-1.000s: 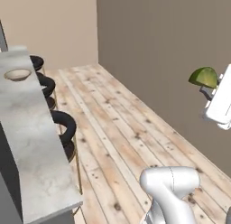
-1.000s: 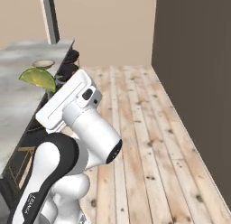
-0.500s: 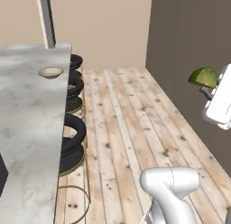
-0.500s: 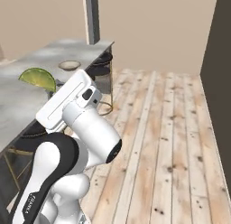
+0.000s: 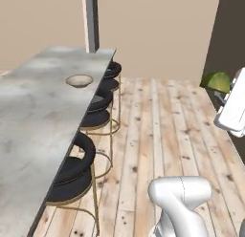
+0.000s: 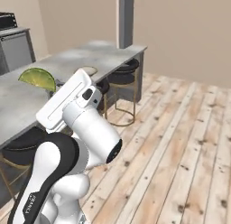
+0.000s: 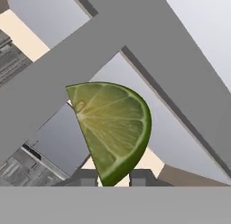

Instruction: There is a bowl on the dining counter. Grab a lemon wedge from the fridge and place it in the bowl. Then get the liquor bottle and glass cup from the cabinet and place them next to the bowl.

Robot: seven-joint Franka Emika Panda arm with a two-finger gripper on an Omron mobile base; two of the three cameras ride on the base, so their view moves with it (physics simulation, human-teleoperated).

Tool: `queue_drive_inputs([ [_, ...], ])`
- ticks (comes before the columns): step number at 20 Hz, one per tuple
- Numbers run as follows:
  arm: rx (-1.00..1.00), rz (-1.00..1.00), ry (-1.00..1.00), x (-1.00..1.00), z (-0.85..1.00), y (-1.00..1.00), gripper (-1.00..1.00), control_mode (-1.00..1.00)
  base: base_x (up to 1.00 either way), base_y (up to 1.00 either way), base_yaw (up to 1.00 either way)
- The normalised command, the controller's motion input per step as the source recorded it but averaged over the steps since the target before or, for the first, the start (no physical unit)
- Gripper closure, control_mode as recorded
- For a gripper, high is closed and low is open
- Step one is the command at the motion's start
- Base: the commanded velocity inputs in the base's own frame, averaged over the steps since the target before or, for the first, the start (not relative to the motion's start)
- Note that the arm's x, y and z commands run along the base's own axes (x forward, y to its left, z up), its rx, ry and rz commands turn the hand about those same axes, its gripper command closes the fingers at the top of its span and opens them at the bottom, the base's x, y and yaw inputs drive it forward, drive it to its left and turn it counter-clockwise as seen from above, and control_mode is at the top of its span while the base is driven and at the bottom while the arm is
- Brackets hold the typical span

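Green-rinded, the lemon wedge (image 7: 115, 128) is sitting pinched between the fingertips of the gripper (image 7: 113, 177), raised well above the plank floor (image 5: 158, 135). The bowl (image 5: 79, 80) is resting on the grey marble dining counter (image 5: 33, 107), beside black stools (image 5: 98, 112).

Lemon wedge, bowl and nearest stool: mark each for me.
lemon wedge (image 7: 113, 128), hand view, on its cut face.
bowl (image 5: 79, 80), left base view, on its hollow on the dining counter.
nearest stool (image 5: 72, 171), left base view, on its black seat.

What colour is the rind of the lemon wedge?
Green, more lime than yellow; the lemon wedge shows best in the hand view.
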Motion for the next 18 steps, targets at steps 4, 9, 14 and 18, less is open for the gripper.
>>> queue_drive_inputs([
  [4, 0.00, 0.00, 0.00, 0.00, 0.00, 0.00, 1.00, 1.00, 0.79, -0.63, 0.45],
  [9, 0.00, 0.00, 0.00, 0.00, 0.00, 0.00, 1.00, 1.00, 0.78, -0.67, 0.42],
  [14, 0.00, 0.00, 0.00, 0.00, 0.00, 0.00, 1.00, 1.00, 0.69, -0.74, 0.39],
  [18, 0.00, 0.00, 0.00, 0.00, 0.00, 0.00, 1.00, 1.00, 0.59, -0.72, 0.43],
])
